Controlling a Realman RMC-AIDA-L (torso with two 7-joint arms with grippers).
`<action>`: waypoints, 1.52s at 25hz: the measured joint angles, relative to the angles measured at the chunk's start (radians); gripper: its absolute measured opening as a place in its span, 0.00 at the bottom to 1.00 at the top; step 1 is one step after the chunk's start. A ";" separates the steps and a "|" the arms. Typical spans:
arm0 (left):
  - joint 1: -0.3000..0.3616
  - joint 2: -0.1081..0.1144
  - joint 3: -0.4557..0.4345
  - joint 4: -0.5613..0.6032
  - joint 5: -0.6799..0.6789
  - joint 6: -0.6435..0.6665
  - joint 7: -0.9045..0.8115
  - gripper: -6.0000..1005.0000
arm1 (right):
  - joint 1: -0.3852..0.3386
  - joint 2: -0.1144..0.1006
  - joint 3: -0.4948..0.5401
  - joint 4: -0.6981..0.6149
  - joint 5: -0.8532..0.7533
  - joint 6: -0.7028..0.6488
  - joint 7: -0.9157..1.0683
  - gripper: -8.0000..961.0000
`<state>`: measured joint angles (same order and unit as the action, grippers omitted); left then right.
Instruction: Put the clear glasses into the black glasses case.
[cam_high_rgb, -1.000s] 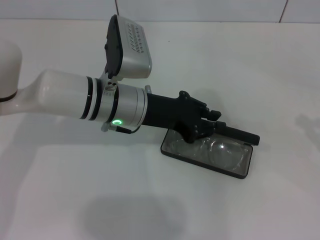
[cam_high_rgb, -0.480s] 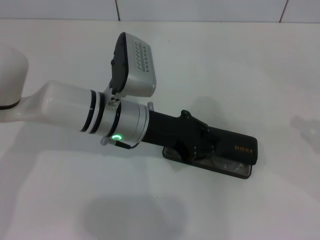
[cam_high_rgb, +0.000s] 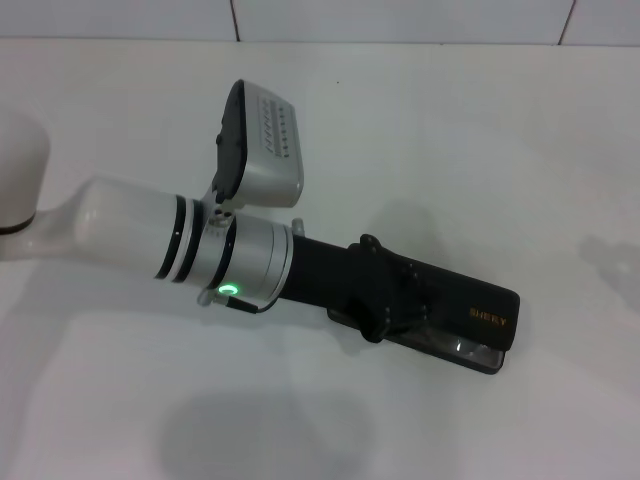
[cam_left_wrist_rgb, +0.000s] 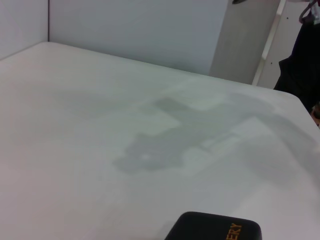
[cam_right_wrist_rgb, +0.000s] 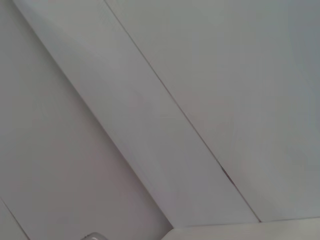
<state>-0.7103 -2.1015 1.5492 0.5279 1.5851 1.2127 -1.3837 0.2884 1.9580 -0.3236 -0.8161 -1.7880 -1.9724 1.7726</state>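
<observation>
The black glasses case lies on the white table to the right of centre, its lid with orange lettering lowered almost flat over the base. Only a narrow gap shows along its near edge, where a glint of the clear glasses is visible inside; the rest of them is hidden under the lid. My left gripper rests on the lid's left end, reaching in from the left. A corner of the case's lid also appears in the left wrist view. The right gripper is out of view.
The white table stretches around the case, with a tiled wall along its far edge. The right wrist view shows only pale wall panels.
The case lid has swung down from open to nearly flat over the glasses, and my left gripper has moved down and towards me with it.
</observation>
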 joint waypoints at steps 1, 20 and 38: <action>0.003 0.000 0.002 0.000 -0.001 0.000 0.001 0.25 | 0.000 0.000 0.000 0.000 0.000 -0.002 0.000 0.23; 0.261 0.017 -0.048 0.525 -0.103 0.305 -0.150 0.26 | -0.002 0.023 -0.069 0.003 -0.041 -0.163 -0.268 0.25; 0.370 0.035 -0.402 0.469 -0.154 0.645 -0.148 0.62 | 0.142 0.061 -0.284 0.158 -0.014 -0.164 -0.510 0.57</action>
<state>-0.3399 -2.0666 1.1474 0.9967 1.4308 1.8572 -1.5317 0.4306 2.0192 -0.6078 -0.6580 -1.8018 -2.1362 1.2623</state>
